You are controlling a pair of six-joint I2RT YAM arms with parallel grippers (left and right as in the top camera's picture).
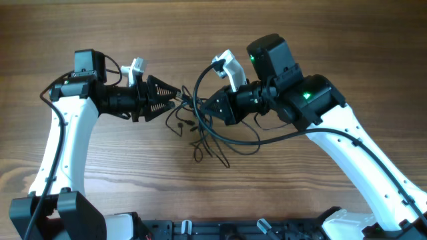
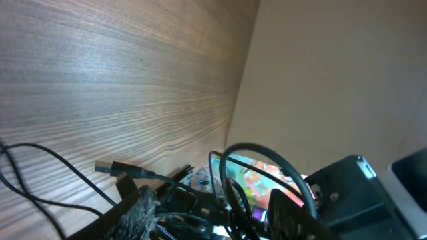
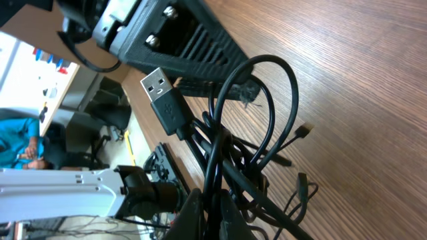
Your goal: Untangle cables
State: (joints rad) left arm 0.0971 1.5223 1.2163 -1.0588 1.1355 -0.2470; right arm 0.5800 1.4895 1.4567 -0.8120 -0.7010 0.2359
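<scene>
A knot of thin black cables [image 1: 212,143] hangs above the wooden table [image 1: 320,40] between my two grippers, with loose ends trailing toward the front. My right gripper [image 1: 205,107] reaches in from the right and is shut on a few strands of the cables [image 3: 267,133] at its tips [image 3: 210,201]. A USB plug [image 3: 163,90] sticks up just above the grip. My left gripper [image 1: 177,97] faces it from the left. Its jaws stand apart with cable loops [image 2: 267,157] running through the gap [image 2: 213,215]. A small plug [image 2: 110,168] hangs in the air beside its left finger [image 2: 141,210].
A thicker black wire [image 1: 287,137] curves from the right arm past the tangle. The arm bases [image 1: 73,213] and a dark rail [image 1: 220,230] line the table's front edge. The two grippers are only a few centimetres apart.
</scene>
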